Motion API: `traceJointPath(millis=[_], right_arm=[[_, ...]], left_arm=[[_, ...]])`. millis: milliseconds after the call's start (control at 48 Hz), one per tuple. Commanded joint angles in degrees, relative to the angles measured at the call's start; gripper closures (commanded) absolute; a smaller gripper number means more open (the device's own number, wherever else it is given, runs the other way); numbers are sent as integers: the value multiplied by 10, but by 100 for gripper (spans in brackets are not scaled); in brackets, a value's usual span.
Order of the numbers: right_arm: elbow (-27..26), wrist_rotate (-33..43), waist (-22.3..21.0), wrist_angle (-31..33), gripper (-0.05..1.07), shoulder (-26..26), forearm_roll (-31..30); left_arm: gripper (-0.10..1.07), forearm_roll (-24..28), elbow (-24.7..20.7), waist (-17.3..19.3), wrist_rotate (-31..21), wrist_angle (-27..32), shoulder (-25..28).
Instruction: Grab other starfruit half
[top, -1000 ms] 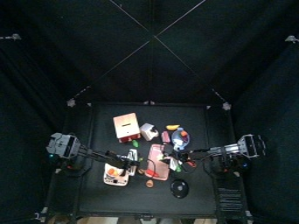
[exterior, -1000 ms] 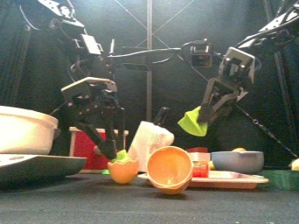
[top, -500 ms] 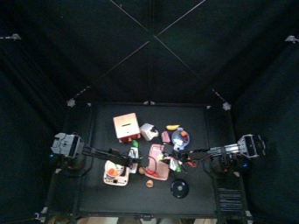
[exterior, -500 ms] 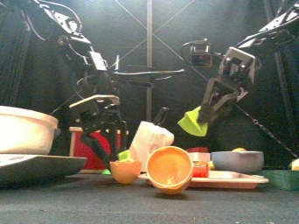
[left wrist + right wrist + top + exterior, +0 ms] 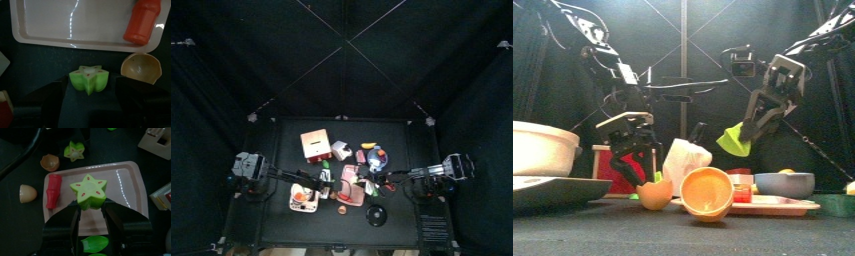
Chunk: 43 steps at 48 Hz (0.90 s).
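Left fingers (image 5: 85, 107) spread wide over the starfruit half (image 5: 89, 79)
It lies between them, beside the pink tray (image 5: 40, 35); right fingers (image 5: 90, 220) clamp another half (image 5: 89, 191).

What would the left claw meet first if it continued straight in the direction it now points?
Most likely the green starfruit half on the table. The left claw is open, and in its wrist view the fruit sits centred between the jaws with nothing in front of it. How much gap remains is unclear.
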Motion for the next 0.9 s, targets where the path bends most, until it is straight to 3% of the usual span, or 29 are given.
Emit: traceJointPath(millis=[0,875], right_arm=[[-8,0,1,-2,43,-7,1],[-7,0,1,-3,43,-4,1]], left_arm=[[1,1,-12,4,0,-4,-4],[3,0,-15,6,-3,-6,-2]])
